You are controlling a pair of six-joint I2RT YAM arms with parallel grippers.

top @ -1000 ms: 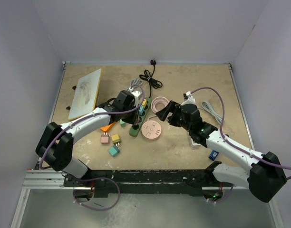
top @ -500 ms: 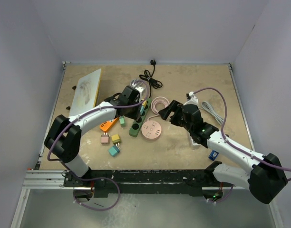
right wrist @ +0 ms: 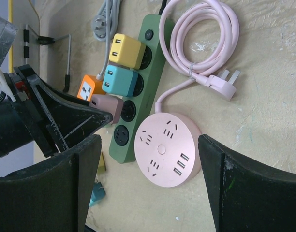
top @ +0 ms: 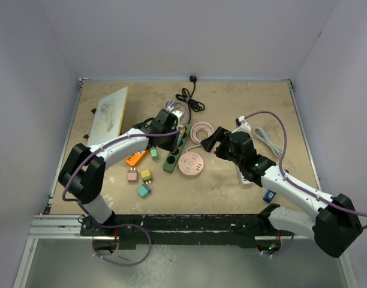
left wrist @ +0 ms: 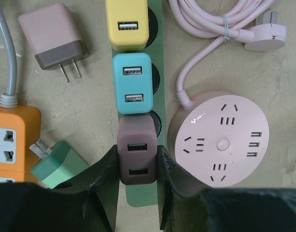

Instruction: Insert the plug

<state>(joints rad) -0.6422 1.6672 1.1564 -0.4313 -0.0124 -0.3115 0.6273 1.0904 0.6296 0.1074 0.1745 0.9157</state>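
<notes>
Your left arm reaches from its base up and rightward across the table, wrist bent down over the green power strip (left wrist: 156, 29). The left gripper (left wrist: 137, 153) is clenched on the mauve plug (left wrist: 137, 145), one finger on each flank.

The plug stands over the strip's third socket, in line below the yellow adapter (left wrist: 127, 24) and teal adapter (left wrist: 133, 83). You cannot read how deep it is seated.

- **Left side:** tight. The small green plug (left wrist: 58, 164) and orange strip (left wrist: 12, 140) sit just beside the finger.
- **Right side:** the round pink socket (left wrist: 218, 140) is just beside the strip's edge.
- **Open room:** one free socket (right wrist: 120, 134) lies toward the strip's near end.

Your right arm angles in from the right. The right gripper (right wrist: 149, 140) is spread wide, holds nothing and hovers above the pink socket.
</notes>
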